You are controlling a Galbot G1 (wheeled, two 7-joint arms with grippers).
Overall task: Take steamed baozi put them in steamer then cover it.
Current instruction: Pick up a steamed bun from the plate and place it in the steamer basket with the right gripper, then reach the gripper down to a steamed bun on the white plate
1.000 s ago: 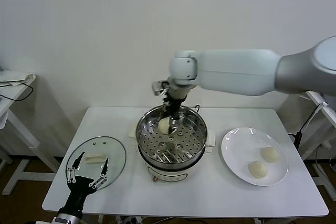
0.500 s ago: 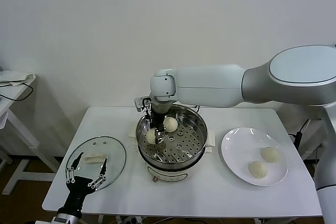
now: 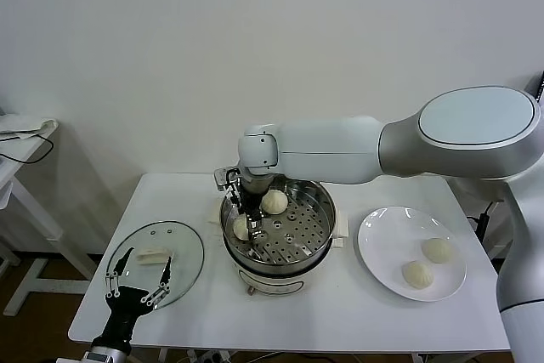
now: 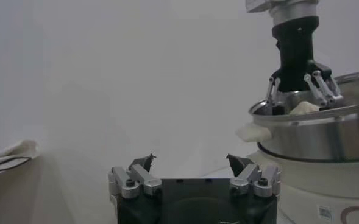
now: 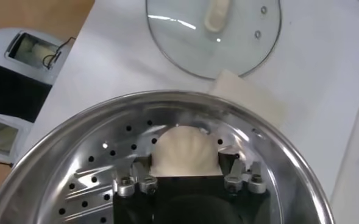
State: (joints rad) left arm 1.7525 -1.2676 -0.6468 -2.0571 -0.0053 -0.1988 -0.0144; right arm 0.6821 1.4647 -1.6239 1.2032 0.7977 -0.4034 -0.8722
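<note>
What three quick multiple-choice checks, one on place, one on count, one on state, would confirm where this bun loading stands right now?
1. Where is the right gripper?
A. Inside the steamer
B. Over the plate
C. Above the cover

2. How many baozi are on the plate?
A. None
B. Two
C. Four

3. What is the steamer's state?
A. Covered
B. Uncovered, cover on the table
C. Uncovered, cover held by the left gripper

Answers:
1 A, its fingers straddle a baozi on the perforated tray.
2 B, a pair lies there.
3 B, the cover lies flat beside the steamer.
</note>
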